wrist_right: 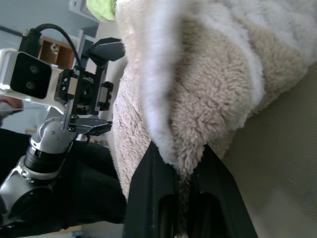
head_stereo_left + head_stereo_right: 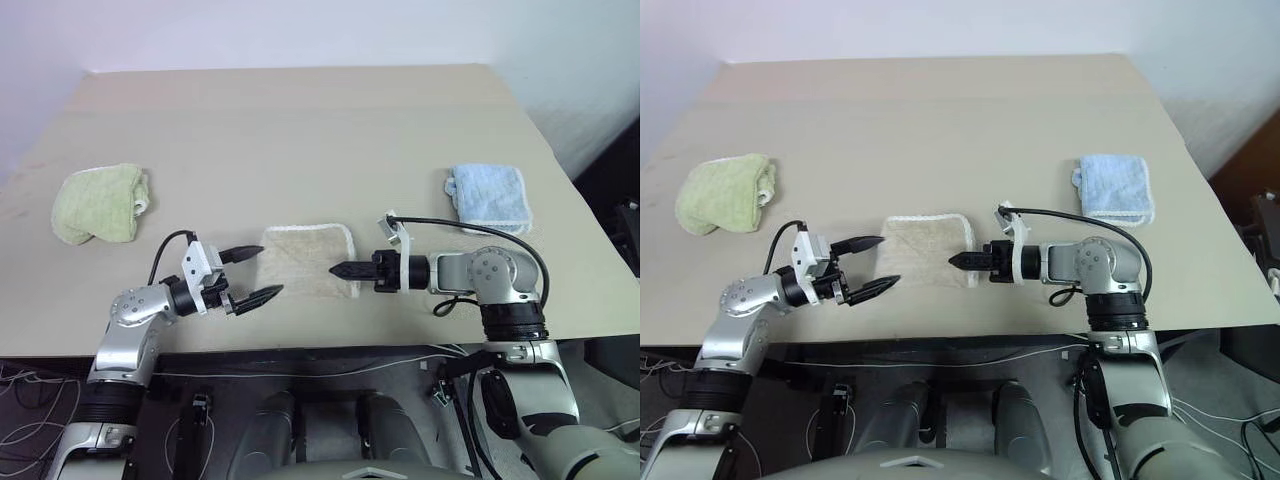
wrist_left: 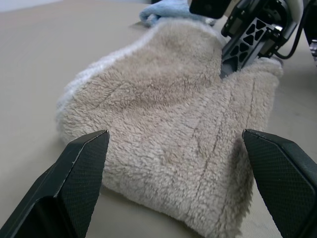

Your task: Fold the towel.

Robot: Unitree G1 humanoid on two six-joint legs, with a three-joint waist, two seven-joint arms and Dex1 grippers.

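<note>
The towel (image 2: 308, 258), beige with a white hem, lies folded into a small pad near the table's front edge. My left gripper (image 2: 270, 271) hovers open just off its left side, fingers pointing at it; the left wrist view has the towel (image 3: 168, 139) between the spread fingertips but a little beyond them. From the opposite side my right gripper (image 2: 337, 269) reaches in, shut on the towel's right edge. In the right wrist view its fingers (image 1: 163, 188) pinch a fold of the towel (image 1: 213, 99).
A green towel (image 2: 98, 203) lies bunched at the left of the tan table (image 2: 300, 130), and a light blue towel (image 2: 489, 195) lies folded at the right. The table's front edge runs just under both grippers.
</note>
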